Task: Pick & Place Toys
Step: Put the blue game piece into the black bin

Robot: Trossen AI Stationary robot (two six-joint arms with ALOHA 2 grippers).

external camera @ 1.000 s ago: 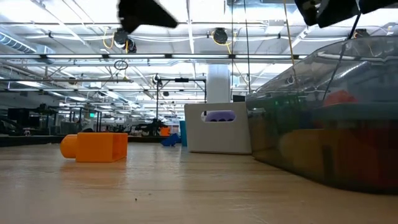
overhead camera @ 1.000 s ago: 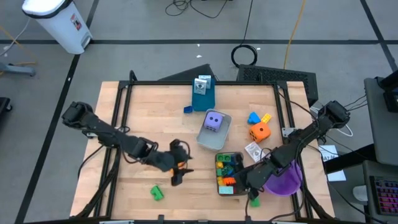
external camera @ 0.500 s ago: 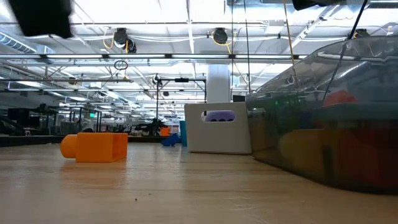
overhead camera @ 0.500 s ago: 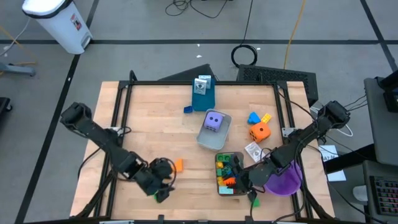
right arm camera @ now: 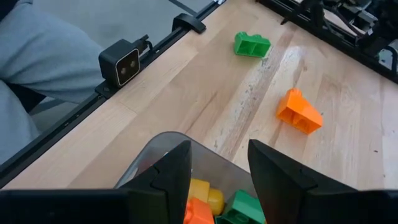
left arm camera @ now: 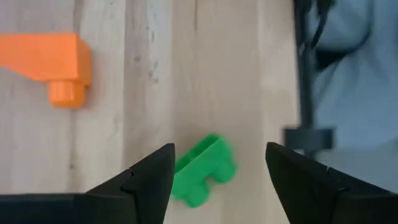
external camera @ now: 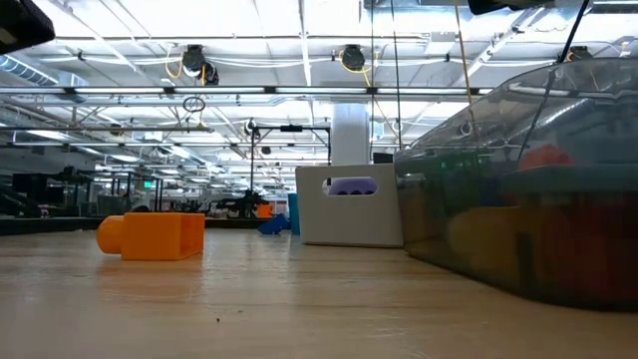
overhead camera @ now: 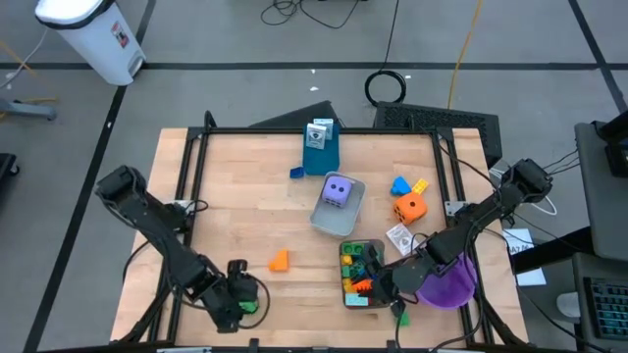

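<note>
The wooden tabletop (overhead camera: 235, 186) carries scattered toys. The left gripper (left arm camera: 214, 186) has swung from the orange brick (overhead camera: 280, 260) to the near edge and now stands over the green brick (left arm camera: 202, 169), fingers spread wide, holding nothing. Judgement: a pick is imminent. The right gripper (right arm camera: 217, 168) waits, open and empty, over the filled tray (overhead camera: 345, 294).

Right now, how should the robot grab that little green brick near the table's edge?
Probably from straight above. The green brick lies flat and skewed on the table, its studs sticking out sideways. The left gripper hovers over it with fingers open on either side, so closing across its narrow body, clear of the studs, looks best.
</note>
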